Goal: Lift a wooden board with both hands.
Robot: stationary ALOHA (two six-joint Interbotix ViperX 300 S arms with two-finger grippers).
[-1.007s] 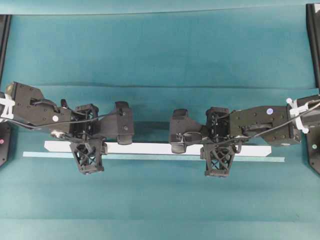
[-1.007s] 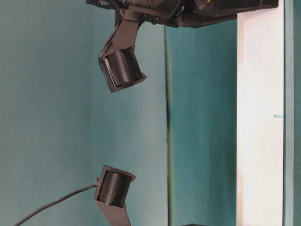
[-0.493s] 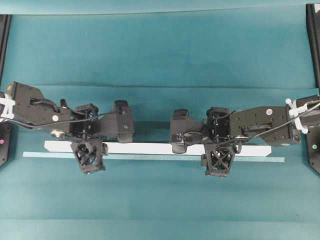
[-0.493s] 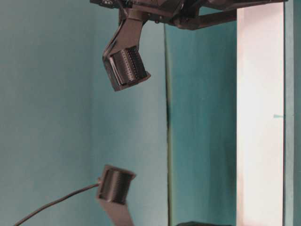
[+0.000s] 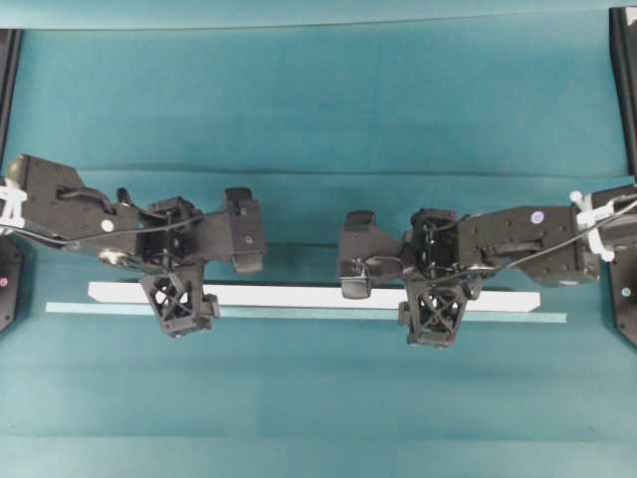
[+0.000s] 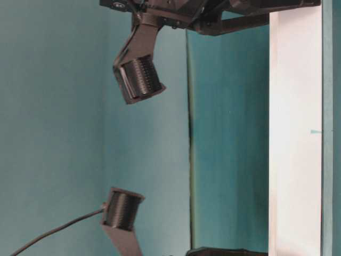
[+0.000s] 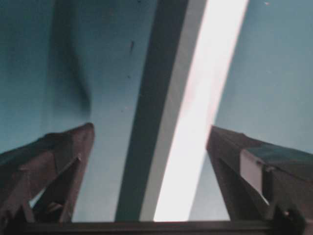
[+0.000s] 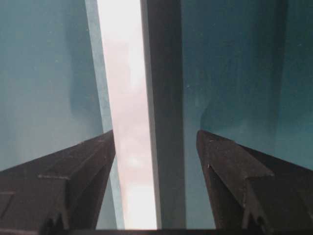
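Note:
The wooden board (image 5: 299,295) is a long white plank lying flat on the teal cloth; it also shows in the table-level view (image 6: 295,138). My left gripper (image 5: 175,279) points down over its left part and stands open. In the left wrist view the board (image 7: 205,112) runs between the two fingers, nearer the right one, with the gripper (image 7: 150,127) touching nothing. My right gripper (image 5: 434,279) stands open over the right part. The board (image 8: 124,98) passes between its fingers close to the left one, and the gripper (image 8: 155,132) holds nothing.
A thin pale teal tape strip (image 5: 328,315) lies along the board's near side, and is also seen in the table-level view (image 6: 327,133). A fold (image 5: 318,171) crosses the cloth behind the arms. Black frame posts (image 5: 625,80) stand at both side edges.
Both grippers are still open around the board. Both arms have shifted slightly toward the back. The board lies where it did.

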